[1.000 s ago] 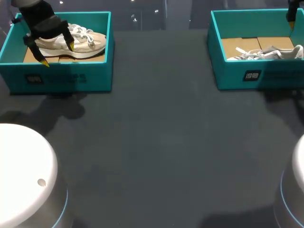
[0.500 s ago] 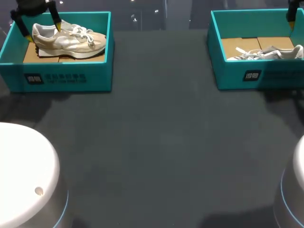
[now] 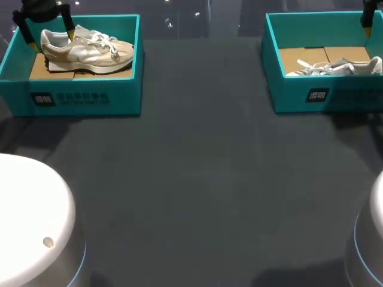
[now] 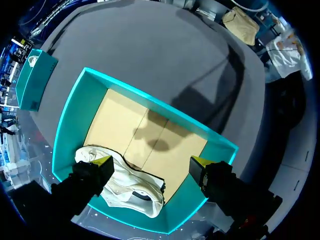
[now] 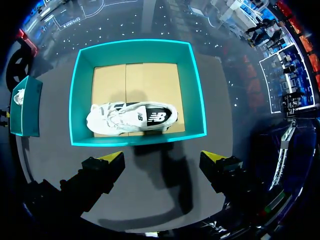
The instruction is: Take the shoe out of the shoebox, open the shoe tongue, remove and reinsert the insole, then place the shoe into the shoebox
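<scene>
A beige and white shoe (image 3: 90, 51) stands sole-down in the left teal shoebox (image 3: 78, 98). My left gripper (image 3: 48, 30) hangs open above the shoe's heel, not touching it. In the left wrist view the shoe (image 4: 131, 184) lies under and between the spread fingers of the left gripper (image 4: 151, 162), against the box wall (image 4: 75, 115). A white and grey shoe (image 3: 335, 67) lies in the right shoebox (image 3: 323, 95). My right gripper (image 3: 366, 23) hovers open high over that box; in its wrist view the right gripper (image 5: 162, 156) is beside the box (image 5: 137, 140), whose shoe (image 5: 132, 119) lies inside.
Dark table surface (image 3: 203, 179) stretches between the two boxes. The white round bases of my arms stand at the near left (image 3: 30, 221) and near right (image 3: 374, 239). The left box (image 5: 22, 112) also shows in the right wrist view.
A second ago my left gripper was above the shoe's heel in the left box; it has moved across at the same height, open and holding nothing. The right arm has kept still.
</scene>
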Available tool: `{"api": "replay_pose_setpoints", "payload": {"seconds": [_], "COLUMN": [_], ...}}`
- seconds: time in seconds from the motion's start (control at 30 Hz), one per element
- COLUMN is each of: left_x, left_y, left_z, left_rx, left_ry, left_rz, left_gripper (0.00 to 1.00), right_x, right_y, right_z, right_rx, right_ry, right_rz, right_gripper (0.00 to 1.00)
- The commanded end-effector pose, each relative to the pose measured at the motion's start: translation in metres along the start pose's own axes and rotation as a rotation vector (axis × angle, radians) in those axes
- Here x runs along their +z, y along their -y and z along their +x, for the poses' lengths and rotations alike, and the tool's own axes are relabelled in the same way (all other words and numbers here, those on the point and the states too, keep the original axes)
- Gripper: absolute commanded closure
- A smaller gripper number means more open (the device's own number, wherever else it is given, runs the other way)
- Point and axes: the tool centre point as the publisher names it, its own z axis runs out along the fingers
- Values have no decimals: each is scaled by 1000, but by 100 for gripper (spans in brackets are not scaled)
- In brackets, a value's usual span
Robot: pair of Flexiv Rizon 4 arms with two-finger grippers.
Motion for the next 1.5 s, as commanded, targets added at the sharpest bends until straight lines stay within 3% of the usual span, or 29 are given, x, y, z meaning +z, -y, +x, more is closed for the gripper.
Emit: {"api": "replay_pose_setpoints", "payload": {"seconds": [0.03, 0.3, 0.43, 0.83, 0.87, 1.2, 1.5], "left_x": [8, 6, -4, -4, -1, 25, 44], "left_y": [-23, -83, -111, -111, -115, -150, -167], "left_z": [2, 5, 10, 10, 9, -3, -1], "left_rx": [3, 57, 251, 251, 288, 348, 387], "left_ry": [-4, -24, -27, -27, -26, -50, -66], "left_rz": [-25, -26, 13, 13, 41, -19, -30], "left_gripper": [0, 0, 0, 0, 0, 0, 0], "right_x": [0, 0, 0, 0, 0, 0, 0], "right_y": [0, 0, 0, 0, 0, 0, 0], "right_z": [0, 0, 0, 0, 0, 0, 0], "right_rx": [0, 0, 0, 0, 0, 0, 0], "right_ry": [1, 1, 1, 1, 1, 1, 1], "right_rz": [0, 0, 0, 0, 0, 0, 0], "right_gripper": [0, 0, 0, 0, 0, 0, 0]}}
